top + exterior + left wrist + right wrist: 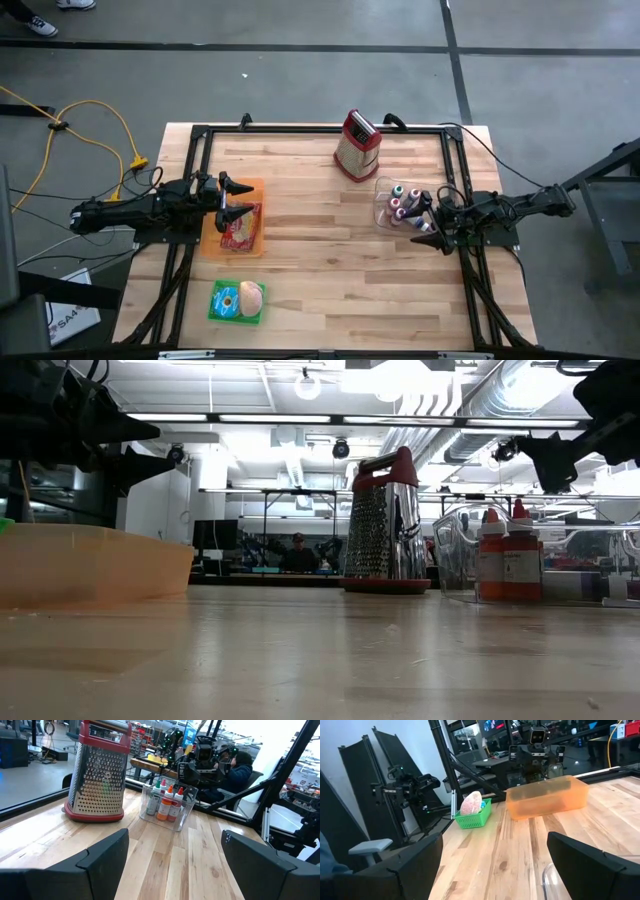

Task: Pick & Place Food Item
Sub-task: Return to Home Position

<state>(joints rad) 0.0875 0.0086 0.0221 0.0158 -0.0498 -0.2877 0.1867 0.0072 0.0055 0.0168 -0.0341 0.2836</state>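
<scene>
The green basket (214,313) sits on the wooden table (330,280) well apart from the grater (357,145), off toward the left arm's side and the opposite long edge; inside it a pale pink-brown donut (252,297) lies touching a blue donut (228,300); from the right wrist the pink-brown one stands above the basket's rim, with only a sliver of blue showing beside it.

Between the basket and the grater, nearer the basket, lies an orange tray (250,245) with a red packet (240,230) in it; the left gripper (243,198) hangs over the end of this tray that faces the grater's side of the table, fingers spread wide and holding nothing.

Just beside the grater, on the right arm's side, stands a clear box (385,190) packed with small bottles (402,207), their caps of mixed colours, most of them upright; the right gripper (425,220) hovers at the edge of that box farthest from the grater, its fingers also wide apart and empty.

The grater stands upright, red top and red base, near the table's far edge.
</scene>
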